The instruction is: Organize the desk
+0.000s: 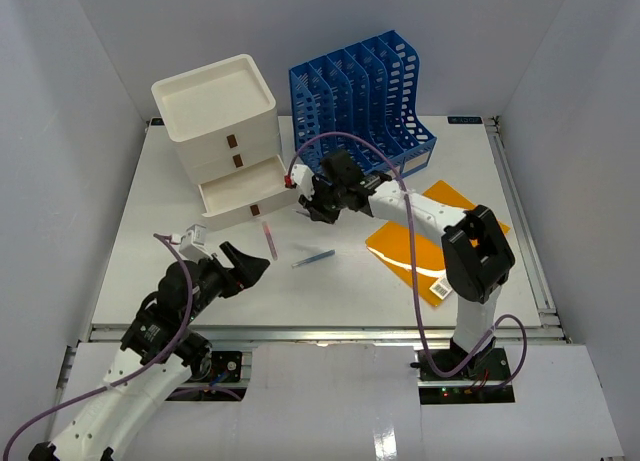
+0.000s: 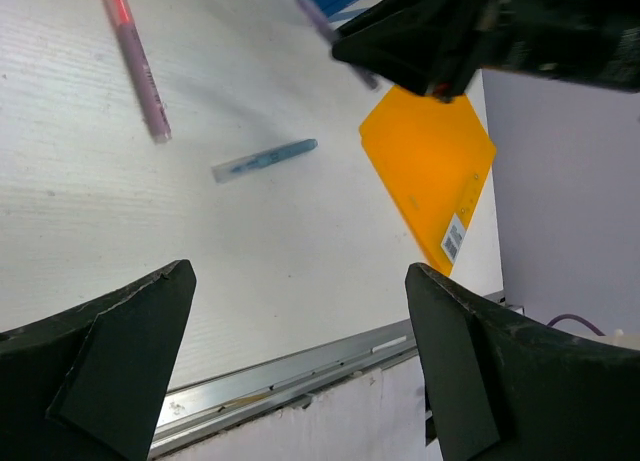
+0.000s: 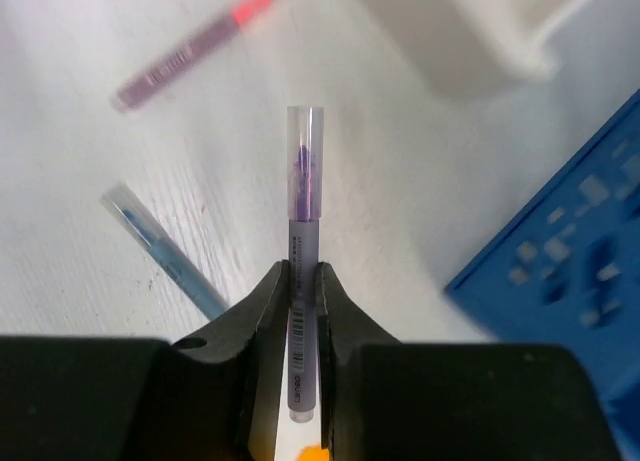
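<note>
In the right wrist view my right gripper (image 3: 303, 281) is shut on a purple pen (image 3: 304, 171), whose capped end sticks out past the fingertips above the desk (image 3: 400, 201). From above, this gripper (image 1: 314, 209) hovers just right of the open drawer (image 1: 240, 196) of the white drawer box (image 1: 215, 106). A pink pen (image 1: 270, 240) and a blue pen (image 1: 312, 258) lie loose on the desk (image 1: 150, 231). My left gripper (image 1: 252, 265) stands wide open and holds nothing, raised well above the desk, left of both pens. Its wrist view shows the pink pen (image 2: 135, 61) and blue pen (image 2: 265, 159) beyond its fingers (image 2: 110, 371).
A blue file rack (image 1: 365, 96) stands at the back, right of the drawer box. An orange folder (image 1: 430, 243) lies flat on the right under the right arm. A metal rail (image 2: 290, 376) runs along the front edge of the desk.
</note>
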Tool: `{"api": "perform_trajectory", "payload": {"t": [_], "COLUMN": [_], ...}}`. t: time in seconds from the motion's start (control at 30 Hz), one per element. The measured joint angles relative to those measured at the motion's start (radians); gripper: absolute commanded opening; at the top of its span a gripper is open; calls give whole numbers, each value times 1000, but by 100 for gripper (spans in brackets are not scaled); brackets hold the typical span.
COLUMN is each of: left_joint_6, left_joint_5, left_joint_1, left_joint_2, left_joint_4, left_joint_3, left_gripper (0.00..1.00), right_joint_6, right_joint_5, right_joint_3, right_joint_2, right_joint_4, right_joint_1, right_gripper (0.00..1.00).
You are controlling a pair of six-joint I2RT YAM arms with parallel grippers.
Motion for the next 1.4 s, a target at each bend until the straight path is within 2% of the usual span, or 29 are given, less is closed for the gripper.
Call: {"api": "perform_trajectory", "payload": {"t": [0.1, 0.2, 0.33, 0.5, 0.57, 0.63, 0.67, 0.8, 0.87, 1.0, 1.13, 1.3, 1.4], "left_joint_6": [-20, -40, -78, -127, -137, -142, -144, -152, -155, -158, -142, -91, -56], "left_joint_5": [2, 2, 6, 5, 2, -3, -6, -23, -27, -46, -76, -147, -204], "left_joint_1": [0, 0, 0, 0, 0, 0, 0, 0, 0, 0, 0, 0, 0], "left_joint_2": [14, 23, 28, 45, 58, 73, 82, 128, 155, 234, 396, 670, 839], "left_joint_4": [11, 18, 32, 22, 20, 19, 18, 18, 21, 62, 140, 213, 234], "left_joint_3": [-16, -21, -43, -66, -66, -66, -66, -66, -66, -66, -59, 8, 98], "left_gripper": [98, 98, 97, 96, 96, 96, 96, 92, 87, 80, 74, 76, 75], "right_joint_6": [-170, -313, -455, -542, -552, -553, -551, -539, -516, -439, -375, -335, -323], "right_joint_5": [-26, -2, 74, 150, 169, 187, 195, 204, 201, 93, -201, -459, -552], "right_joint_3": [181, 405, 632, 678, 678, 678, 678, 680, 674, 560, 359, -49, -260], "right_joint_2": [6, 81, 243, 404, 446, 471, 480, 475, 456, 302, 14, -379, -504], "right_joint_4": [-68, -119, -98, -46, -30, -9, 5, 38, 38, -24, -138, -170, -164], "right_joint_1": [22, 56, 107, 145, 146, 145, 144, 139, 137, 120, 45, -122, -206], "right_gripper": [8, 10, 20, 35, 50, 76, 81, 87, 89, 89, 90, 90, 91]}}
